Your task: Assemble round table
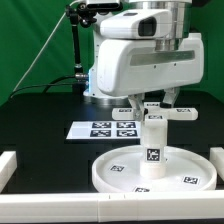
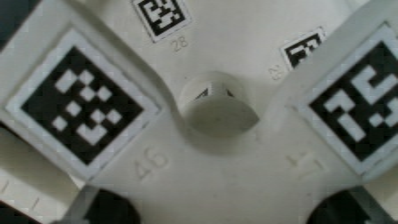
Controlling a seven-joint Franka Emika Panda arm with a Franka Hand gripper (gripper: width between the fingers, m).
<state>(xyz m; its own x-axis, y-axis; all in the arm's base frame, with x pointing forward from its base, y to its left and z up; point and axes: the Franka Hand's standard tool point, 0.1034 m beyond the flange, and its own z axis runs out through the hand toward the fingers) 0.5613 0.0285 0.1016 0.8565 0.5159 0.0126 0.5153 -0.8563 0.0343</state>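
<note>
The large rimmed round disc (image 1: 115, 172) lies flat near the table's front. The short thick post (image 1: 153, 140) stands upright on its middle. The cross-shaped piece (image 1: 181, 113) sits level on top of the post. My gripper (image 1: 152, 104) comes straight down on it and is shut on it. In the wrist view the cross-shaped piece (image 2: 196, 165) fills the picture, with tags on two arms and the round post below seen between them. My gripper (image 2: 222, 208) has the middle of the cross between its dark fingertips (image 2: 103, 208). The post is partly hidden under the cross there.
The marker board (image 1: 112, 128) lies behind the disc on the black table. White rails run along the front edge (image 1: 60, 212) and the exterior view's left edge (image 1: 8, 165). Another white block (image 1: 217, 158) stands at the right. The big robot body looms above.
</note>
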